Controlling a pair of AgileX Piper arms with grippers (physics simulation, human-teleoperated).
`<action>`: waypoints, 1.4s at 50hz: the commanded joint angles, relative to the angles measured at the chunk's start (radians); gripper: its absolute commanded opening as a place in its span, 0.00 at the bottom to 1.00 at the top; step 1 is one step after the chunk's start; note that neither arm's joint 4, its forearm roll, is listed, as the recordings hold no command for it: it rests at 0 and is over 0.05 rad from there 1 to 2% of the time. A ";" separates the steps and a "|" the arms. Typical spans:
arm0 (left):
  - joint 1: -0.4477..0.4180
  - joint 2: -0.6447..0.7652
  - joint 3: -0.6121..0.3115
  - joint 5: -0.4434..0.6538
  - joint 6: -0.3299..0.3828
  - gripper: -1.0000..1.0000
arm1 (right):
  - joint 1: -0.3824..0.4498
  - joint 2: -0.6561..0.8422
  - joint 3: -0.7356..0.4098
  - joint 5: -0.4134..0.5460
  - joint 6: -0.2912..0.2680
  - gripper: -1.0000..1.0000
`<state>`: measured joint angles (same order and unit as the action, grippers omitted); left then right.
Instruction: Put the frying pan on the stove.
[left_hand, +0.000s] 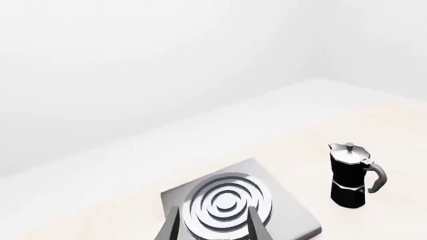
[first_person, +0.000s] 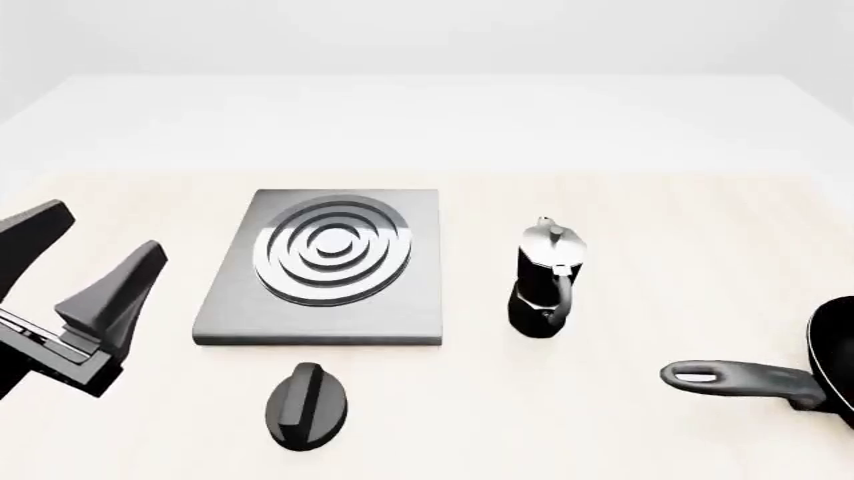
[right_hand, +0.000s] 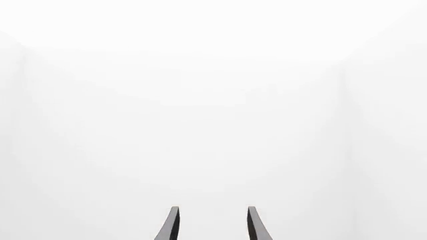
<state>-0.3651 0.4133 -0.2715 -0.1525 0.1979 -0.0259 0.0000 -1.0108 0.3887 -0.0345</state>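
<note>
Pan untouched, reach not begun.
Frying pan (first_person: 801, 375) sits at counter's right edge; stove (first_person: 327, 268) bare; both grippers released, right one should grasp its handle.

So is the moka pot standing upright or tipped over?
Upright: the moka pot stands on its base, silver lid on top, right of the stove.

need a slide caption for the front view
Stove centre-left, knob before it, moka pot to its right, frying pan at right edge, left gripper open at left.
</note>
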 joint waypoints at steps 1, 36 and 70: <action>-0.077 0.096 -0.048 -0.046 0.020 1.00 | 0.014 0.000 -0.073 0.039 -0.016 1.00; -0.324 0.429 -0.225 -0.175 0.006 1.00 | 0.045 0.000 -0.151 0.075 -0.030 1.00; -0.519 0.652 -0.349 -0.229 0.031 1.00 | 0.053 0.000 -0.159 0.081 -0.029 1.00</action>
<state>-0.8342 1.0168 -0.5872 -0.3750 0.2236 0.0244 0.0000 -1.1630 0.4644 -0.0622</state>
